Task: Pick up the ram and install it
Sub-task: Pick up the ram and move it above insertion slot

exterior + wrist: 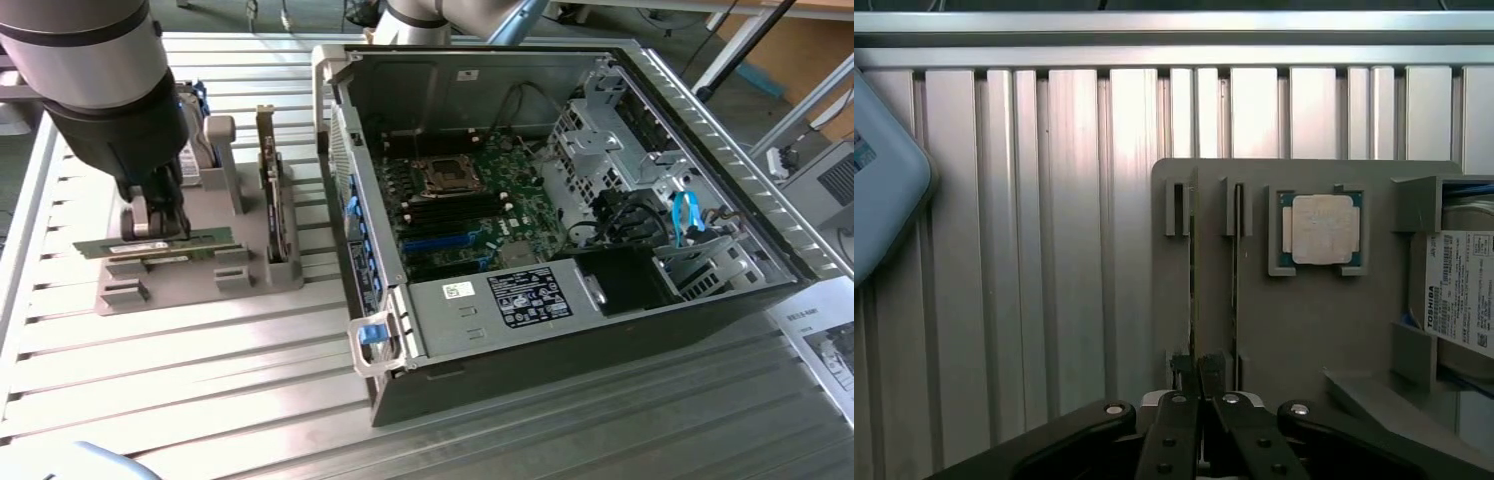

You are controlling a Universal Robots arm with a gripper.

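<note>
The ram [200,240] is a thin green stick lying lengthwise over the grey holder [174,290] at the exterior view's left. My gripper [158,236] comes straight down on it, fingers shut on its middle. In the wrist view the ram [1192,290] shows edge-on, running in between my gripper's [1198,374] closed black fingers. A second similar stick [1234,280] stands in the neighbouring slot beside it. Whether the held stick is raised out of its slot I cannot tell.
The open computer case [694,110] lies to the exterior view's right, with the motherboard [461,200] exposed. On the holder also sit an upright card [274,200], a processor chip [1322,228] and a hard drive [1459,290]. A pale blue object [884,190] lies on the slatted table.
</note>
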